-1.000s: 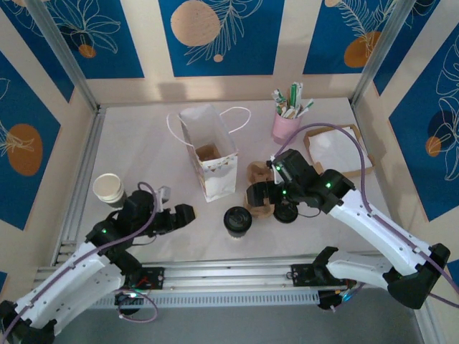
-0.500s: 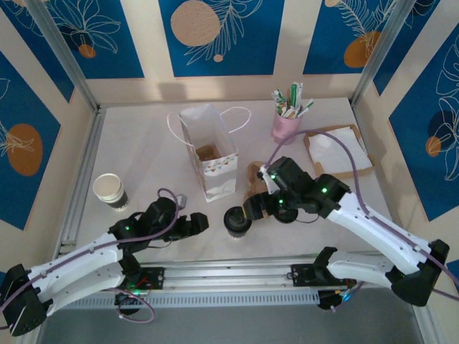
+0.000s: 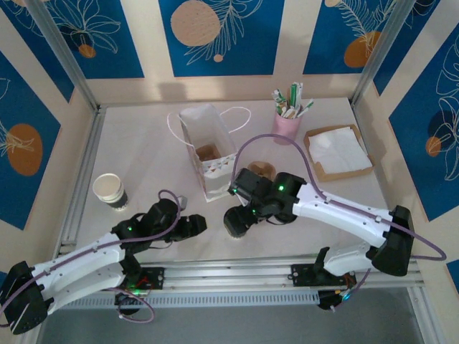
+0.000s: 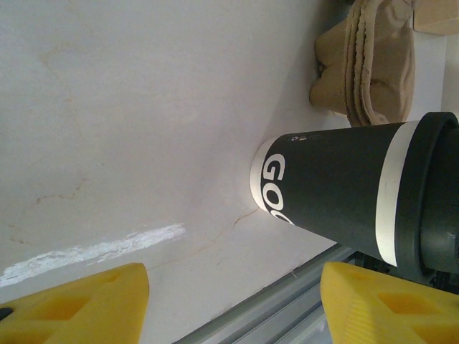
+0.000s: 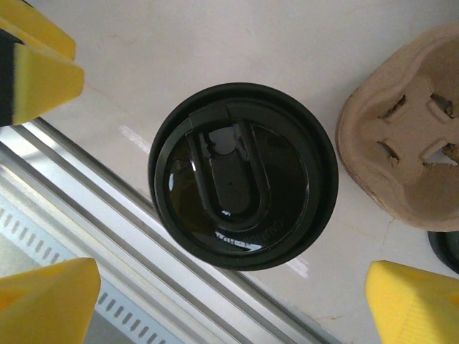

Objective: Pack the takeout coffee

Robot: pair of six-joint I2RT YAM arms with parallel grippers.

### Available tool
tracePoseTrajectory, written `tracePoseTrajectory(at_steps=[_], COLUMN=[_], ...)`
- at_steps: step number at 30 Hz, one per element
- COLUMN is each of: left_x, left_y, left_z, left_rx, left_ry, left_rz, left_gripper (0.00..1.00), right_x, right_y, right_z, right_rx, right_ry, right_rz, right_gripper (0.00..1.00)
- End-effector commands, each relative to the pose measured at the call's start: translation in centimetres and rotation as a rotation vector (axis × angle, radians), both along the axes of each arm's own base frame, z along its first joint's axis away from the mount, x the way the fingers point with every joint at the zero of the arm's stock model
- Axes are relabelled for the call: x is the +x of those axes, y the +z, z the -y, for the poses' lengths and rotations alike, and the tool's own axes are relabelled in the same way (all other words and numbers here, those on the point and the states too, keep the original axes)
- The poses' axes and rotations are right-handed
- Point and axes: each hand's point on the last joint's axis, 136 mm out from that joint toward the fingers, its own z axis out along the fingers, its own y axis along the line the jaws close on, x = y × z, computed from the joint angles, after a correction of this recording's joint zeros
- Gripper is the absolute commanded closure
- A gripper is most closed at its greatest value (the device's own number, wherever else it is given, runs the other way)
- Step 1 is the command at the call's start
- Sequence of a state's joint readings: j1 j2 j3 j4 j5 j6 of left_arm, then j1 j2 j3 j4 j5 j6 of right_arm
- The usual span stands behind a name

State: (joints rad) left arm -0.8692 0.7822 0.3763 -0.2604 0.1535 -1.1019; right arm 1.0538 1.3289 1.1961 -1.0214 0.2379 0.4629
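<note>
The takeout coffee [image 3: 233, 225] stands near the table's front edge. It is a dark paper cup [image 4: 337, 183] with white bands and white lettering, topped by a round black lid [image 5: 242, 175]. My right gripper [image 3: 242, 209] hovers directly over it, open, with its yellow fingers [image 5: 416, 301] spread wider than the lid. My left gripper [image 3: 195, 225] hovers low over the table just left of the cup. It is open, its fingers [image 4: 72, 301] are apart from the cup and nothing is between them.
A white paper bag [image 3: 208, 161] stands open behind the cup. A cardboard cup carrier [image 5: 405, 154] lies to its right, with a loose black lid [image 5: 448, 249] beside it. A lidless cup [image 3: 109, 190] is at the left, a pink sachet cup [image 3: 285, 123] and a napkin tray [image 3: 336, 152] at the back right. The metal rail [image 3: 237, 274] runs along the front.
My right gripper has swung left from the carrier to above the lidded cup. My left gripper has slid right toward the cup and narrowed a little.
</note>
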Motion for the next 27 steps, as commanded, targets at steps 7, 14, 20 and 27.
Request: tracePoseTrajectory(at_steps=[7,14,20,27], left_x=[0.1,0.2,0.1,0.1], left_y=[-0.4,-0.1,-0.2,-0.2], left_z=[-0.1,-0.4,-0.5,-0.5], left_rx=[0.009,0.012,0.018,0.018], left_ry=[0.008,0.017,0.016,0.016], left_rz=[0.014,0.028,0.028,0.028], left_gripper=[0.36,0.37,0.37,0.37], right_x=[0.5,0.7,0.9,0.8], right_y=[-0.3,-1.3,-2.1,-3.0], right_z=[-1.1,-2.1,-2.3,-2.3], right_rx=[-0.058,-0.086,-0.125,-0.161], right_ry=[0.053,0.091,0.103,0.112], right_rz=[0.007,0.001,-0.001,-0.009], right_gripper=[0.08,0.10,0.13,0.14])
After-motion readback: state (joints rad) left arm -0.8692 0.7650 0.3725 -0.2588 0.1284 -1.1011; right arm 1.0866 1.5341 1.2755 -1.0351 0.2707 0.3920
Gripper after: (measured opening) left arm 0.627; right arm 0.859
